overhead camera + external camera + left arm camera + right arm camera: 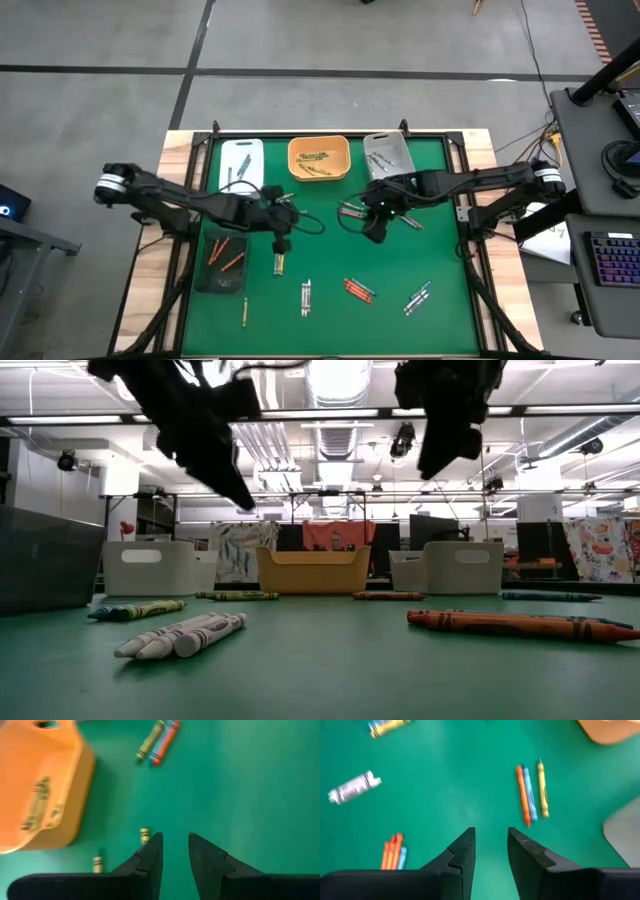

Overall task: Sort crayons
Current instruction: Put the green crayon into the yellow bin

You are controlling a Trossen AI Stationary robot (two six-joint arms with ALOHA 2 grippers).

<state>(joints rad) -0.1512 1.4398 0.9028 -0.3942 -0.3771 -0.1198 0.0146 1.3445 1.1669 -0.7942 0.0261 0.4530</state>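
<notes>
Green matting covers the bench (330, 320), with grey floor around it. From the high view I see both arms reaching in from the sides toward the middle. My left end effector (279, 245) hangs above a short yellow crayon (279, 264); my right end effector (376, 232) is just beside a small cluster of crayons (351, 210). Along the far edge sit a white tray (241, 160), an orange tray (319, 158) with olive crayons inside, and a grey tray (388, 155). A dark tray (221, 262) at the left holds red-orange crayons. Loose crayons lie across the near half: a grey-white trio (306, 296), an orange group (359, 290), and another pale group (418, 297).

At bench height, both end effectors hang clear above the surface, the left one (240, 495) lower than the right one (437, 465). This view shows a lit room with ceiling ducts behind the trays.

On the left wrist camera, the left fingers (152, 857) stand a narrow gap apart, holding nothing, with the orange tray (40, 785) to one side.

On the right wrist camera, the right fingers (465, 855) are likewise narrowly parted and empty, above bare mat, with an orange, blue and yellow trio (532, 792) ahead.
</notes>
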